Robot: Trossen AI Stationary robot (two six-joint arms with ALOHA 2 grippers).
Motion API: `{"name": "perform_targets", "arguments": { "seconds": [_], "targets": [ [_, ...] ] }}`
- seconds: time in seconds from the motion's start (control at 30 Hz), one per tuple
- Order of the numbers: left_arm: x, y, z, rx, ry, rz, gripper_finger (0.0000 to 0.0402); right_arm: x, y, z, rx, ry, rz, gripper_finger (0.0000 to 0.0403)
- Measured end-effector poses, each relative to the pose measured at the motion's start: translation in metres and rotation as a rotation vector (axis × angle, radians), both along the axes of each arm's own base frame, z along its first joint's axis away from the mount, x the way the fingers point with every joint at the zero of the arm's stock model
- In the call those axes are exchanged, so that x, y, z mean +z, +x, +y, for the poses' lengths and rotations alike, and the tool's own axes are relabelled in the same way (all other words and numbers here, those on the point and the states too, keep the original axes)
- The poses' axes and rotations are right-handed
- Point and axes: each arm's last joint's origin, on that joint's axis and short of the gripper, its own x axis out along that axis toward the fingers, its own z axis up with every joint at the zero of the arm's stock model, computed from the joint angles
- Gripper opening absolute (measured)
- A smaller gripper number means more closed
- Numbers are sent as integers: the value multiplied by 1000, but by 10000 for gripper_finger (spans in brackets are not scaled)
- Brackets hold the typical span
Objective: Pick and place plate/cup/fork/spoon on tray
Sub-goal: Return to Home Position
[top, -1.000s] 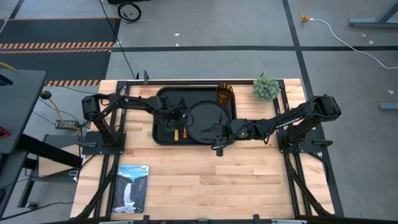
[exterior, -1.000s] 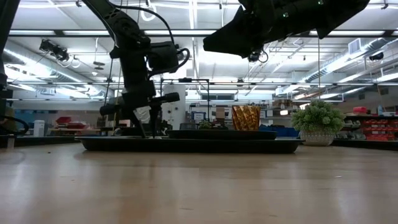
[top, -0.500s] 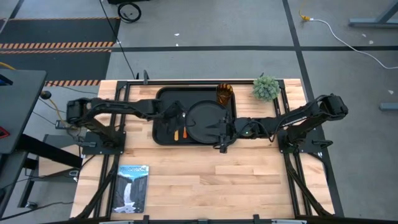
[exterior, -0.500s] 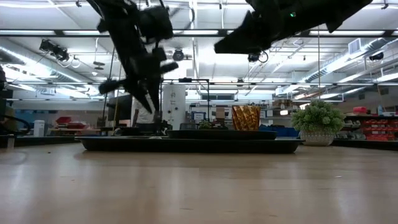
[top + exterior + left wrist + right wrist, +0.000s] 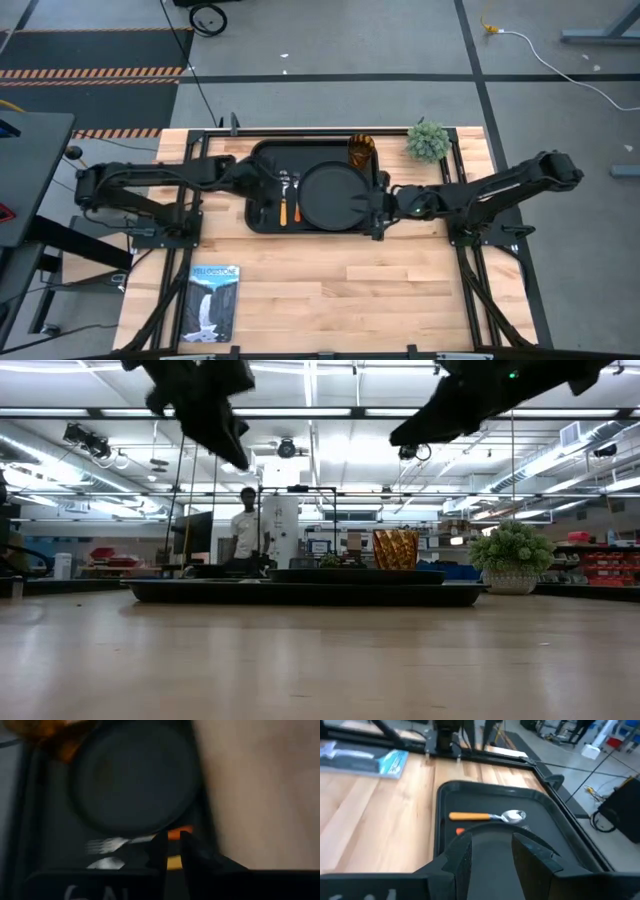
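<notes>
The black tray (image 5: 262, 215) lies at the table's far middle. On it lie the round black plate (image 5: 330, 195), the amber cup (image 5: 361, 150) at its far right corner, and the fork (image 5: 296, 198) and the spoon (image 5: 283, 200) side by side left of the plate. My left gripper (image 5: 268, 185) hangs high over the tray's left part, empty, its fingers a narrow gap apart (image 5: 172, 851). My right gripper (image 5: 374, 215) is open and empty above the plate's right near edge (image 5: 492, 850). The spoon (image 5: 490, 816) shows beyond the right gripper.
A small potted plant (image 5: 428, 140) stands at the far right, beside the tray. A Yellowstone booklet (image 5: 214, 300) lies at the near left. Bare wood lies in front of the tray. A person (image 5: 243, 530) stands in the room behind the table.
My left gripper has risen from the fork and spoon on the tray. My right gripper has moved toward the table's right edge. Plate, cup, fork and spoon have stayed in place.
</notes>
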Motion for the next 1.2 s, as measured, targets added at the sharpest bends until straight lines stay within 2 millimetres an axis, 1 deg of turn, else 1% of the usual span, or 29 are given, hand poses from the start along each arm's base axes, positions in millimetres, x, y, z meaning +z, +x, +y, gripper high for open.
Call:
{"name": "perform_targets", "arguments": {
  "seconds": [0.1,0.23,0.3,0.37,0.4,0.5,0.57,0.63,0.67,0.7,0.73,0.77,0.83,0.87,1.0,1.07,1.2],
  "targets": [
    [11,-9,-4,-26,-102,-53,53,7,-9,-2,19,-14,1,144],
    [29,-26,-6,-5,-123,-134,45,5,-25,-8,21,-8,-30,137],
    [44,-30,-5,16,-125,-251,41,3,-34,-10,24,18,-59,132],
    [55,-37,-2,44,-135,-336,38,2,-43,-13,34,57,-110,127],
    [66,-40,-2,50,-136,-433,36,2,-48,-14,41,75,-138,124],
    [87,-48,-3,69,-155,-610,32,2,-62,-16,60,120,-219,117],
    [95,-54,-4,68,-161,-667,30,-3,-73,-17,58,141,-258,114],
    [102,-64,-6,55,-148,-706,28,-5,-82,-18,61,166,-336,110],
    [101,-66,-7,44,-135,-707,26,-11,-87,-18,60,170,-349,108],
    [103,-71,-8,31,-128,-735,24,-12,-91,-19,62,181,-393,106],
    [101,-75,-10,22,-128,-738,22,-15,-95,-19,64,191,-438,104],
    [95,-77,-10,21,-130,-726,20,-22,-100,-20,64,198,-456,103],
    [92,-85,-13,10,-134,-760,16,-29,-107,-20,65,218,-514,102],
    [85,-88,-13,12,-139,-739,14,-35,-110,-21,65,230,-534,103],
    [69,-101,-17,29,-189,-755,12,-50,-121,-22,70,267,-602,102],
    [64,-107,-19,26,-215,-790,13,-53,-125,-22,69,279,-621,102],
    [50,-115,-24,15,-257,-826,12,-51,-127,-23,50,289,-641,103]
  ]
}}
